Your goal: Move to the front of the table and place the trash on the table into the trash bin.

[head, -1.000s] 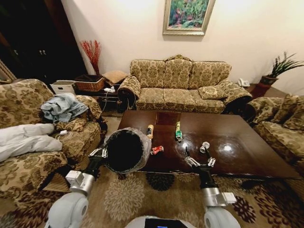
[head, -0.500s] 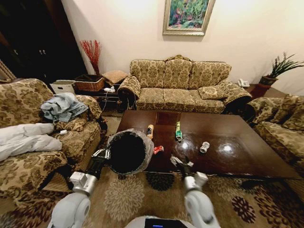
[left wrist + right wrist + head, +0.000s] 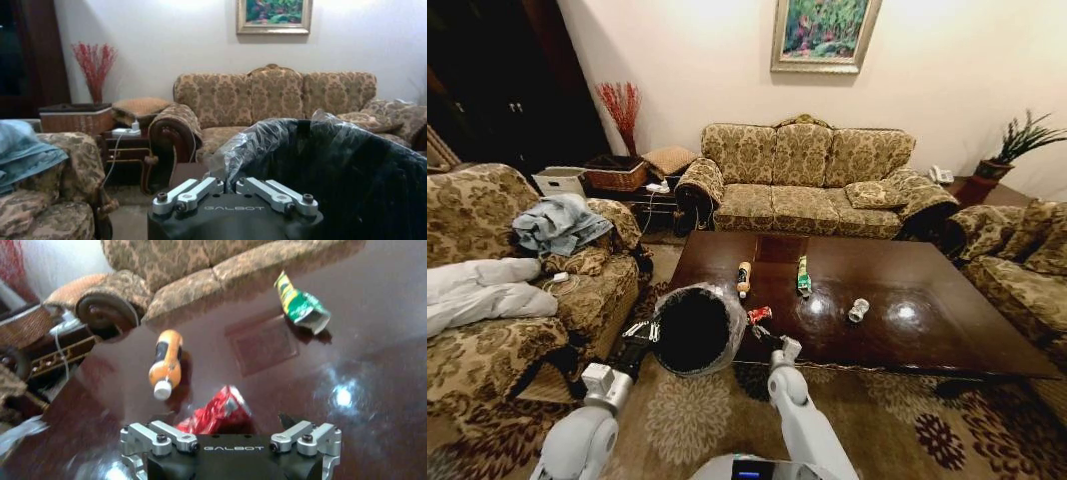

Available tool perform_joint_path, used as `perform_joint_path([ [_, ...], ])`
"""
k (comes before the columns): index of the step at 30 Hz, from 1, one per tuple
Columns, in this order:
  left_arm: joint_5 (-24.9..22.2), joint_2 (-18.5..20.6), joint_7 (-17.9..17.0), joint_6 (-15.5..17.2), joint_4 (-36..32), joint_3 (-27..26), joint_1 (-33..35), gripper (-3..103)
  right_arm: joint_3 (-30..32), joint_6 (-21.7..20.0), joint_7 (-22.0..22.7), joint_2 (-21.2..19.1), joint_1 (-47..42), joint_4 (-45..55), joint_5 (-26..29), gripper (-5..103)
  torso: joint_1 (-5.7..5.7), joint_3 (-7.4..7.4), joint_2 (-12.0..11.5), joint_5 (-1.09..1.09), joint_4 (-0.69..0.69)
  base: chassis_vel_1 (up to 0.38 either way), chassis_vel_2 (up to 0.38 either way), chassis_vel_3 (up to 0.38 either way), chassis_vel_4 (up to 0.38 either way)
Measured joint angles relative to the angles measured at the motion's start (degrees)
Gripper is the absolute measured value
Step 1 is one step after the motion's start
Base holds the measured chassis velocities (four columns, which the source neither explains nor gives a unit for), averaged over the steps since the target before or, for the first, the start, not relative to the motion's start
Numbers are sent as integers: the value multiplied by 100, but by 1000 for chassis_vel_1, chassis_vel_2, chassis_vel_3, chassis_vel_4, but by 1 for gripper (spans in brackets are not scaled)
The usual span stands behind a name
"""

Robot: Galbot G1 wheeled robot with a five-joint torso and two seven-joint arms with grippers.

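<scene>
Head view: the left end effector (image 3: 642,332) is clamped on the left rim of the trash bin (image 3: 692,330), holding the black bin with its clear liner tilted, mouth facing the camera, at the near left edge of the counter (image 3: 947,335). In the left wrist view the fingers (image 3: 193,192) are pressed together over the liner and rim of the bin (image 3: 333,165).

The right end effector (image 3: 765,338) is at the counter's near edge, just beside the red can (image 3: 758,315). In the right wrist view its fingers are spread wide, and the crushed red can (image 3: 217,412) lies on the counter surface between them, just ahead; contact cannot be confirmed.

Remaining trash lies on the counter: the tan bottle (image 3: 743,278) on its side behind the red can, the green tube (image 3: 803,275) to its right, and the silver-white can (image 3: 858,310) further right, well apart from the others.
</scene>
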Motion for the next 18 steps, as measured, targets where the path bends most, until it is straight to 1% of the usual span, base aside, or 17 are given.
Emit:
perform_joint_path([
  [2, -128, 46, -124, 11, -16, -125, -32, 4, -32, 259, -61, -2, -137, 69, -132, 100, -1, -1, -2, -2, 0, 0, 0, 0, 0],
  [4, -176, 70, -191, 20, -16, -179, -64, 4, -40, 315, -106, -2, -220, 166, -161, 100, -2, -1, -3, -2, -1, 0, 0, 0, 0],
  [5, -237, 111, -282, 38, 5, -270, -125, 4, -39, 361, -158, -12, -351, 364, -183, 100, -3, -2, -3, -11, 0, 0, 0, 0, 0],
  [6, -282, 153, -368, 55, 44, -354, -188, 4, -21, 328, -186, -26, -477, 580, -182, 100, -5, -4, -3, -17, 1, 0, 0, 0, 0],
  [7, -282, 153, -368, 55, 44, -354, -188, 4, -21, 328, -186, -26, -477, 580, -182, 100, -5, -4, -3, -17, 1, 0, 0, 0, 0],
  [10, -388, 291, -521, 120, 139, -560, -377, 4, 54, -35, -274, -30, -715, 937, 127, 100, -6, -4, -5, -18, 0, 0, 0, 0, 0],
  [11, -388, 291, -521, 120, 139, -560, -377, 4, 54, -35, -274, -30, -715, 937, 127, 100, -6, -4, -5, -18, 0, 0, 0, 0, 0],
  [14, -472, 381, -539, 147, 139, -667, -407, 4, 118, -176, -280, -27, -739, 966, 290, 100, -5, -4, -7, -10, -1, 0, 0, 0, 0],
  [18, -497, 433, -542, 132, 141, -743, -381, 4, 124, -238, -298, -29, -781, 1005, 300, 100, -5, -5, -9, -7, 1, 0, 0, 0, 0],
])
